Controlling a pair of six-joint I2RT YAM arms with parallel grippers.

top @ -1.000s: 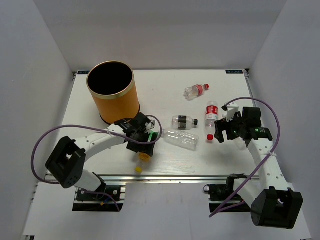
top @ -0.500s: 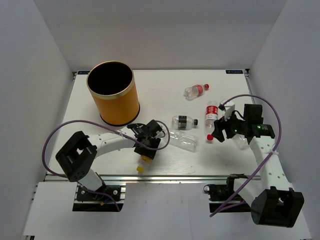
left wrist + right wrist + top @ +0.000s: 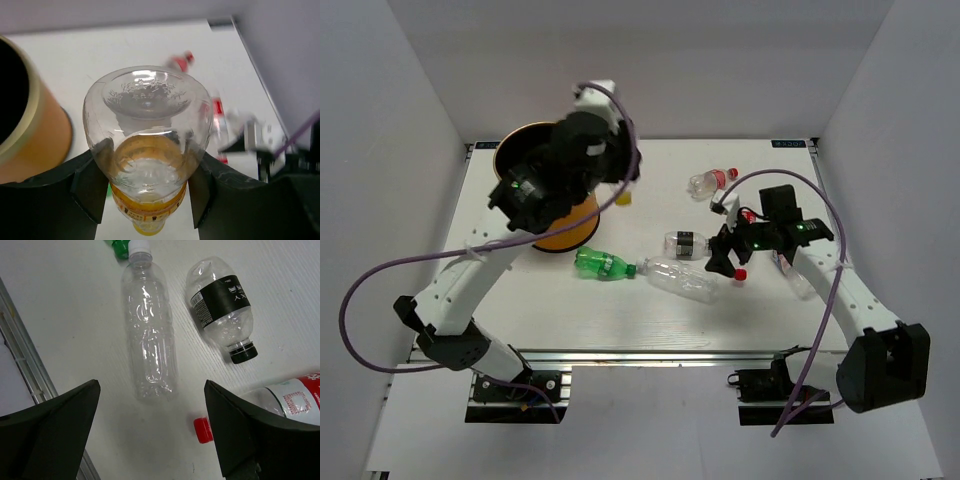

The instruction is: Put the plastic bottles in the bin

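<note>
The left arm stands high over the bin [image 3: 572, 226] at upper left, and the left gripper [image 3: 620, 180] holds a yellow-capped bottle [image 3: 623, 197] just right of the rim. At centre a green bottle [image 3: 603, 264] and a clear bottle [image 3: 682, 281] lie nearly cap to cap, with a dark-label bottle [image 3: 688, 242] just above them. The right gripper [image 3: 726, 257] hovers over a red-capped bottle [image 3: 741, 273]. Another red-label bottle [image 3: 712, 181] lies farther up.

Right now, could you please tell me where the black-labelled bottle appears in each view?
Top external: the black-labelled bottle lies near the picture's centre.
Right wrist: upper right, its cap pointing down.
Left wrist: not visible.
Shared landmark: the clear unlabelled bottle lying beside it.
</note>
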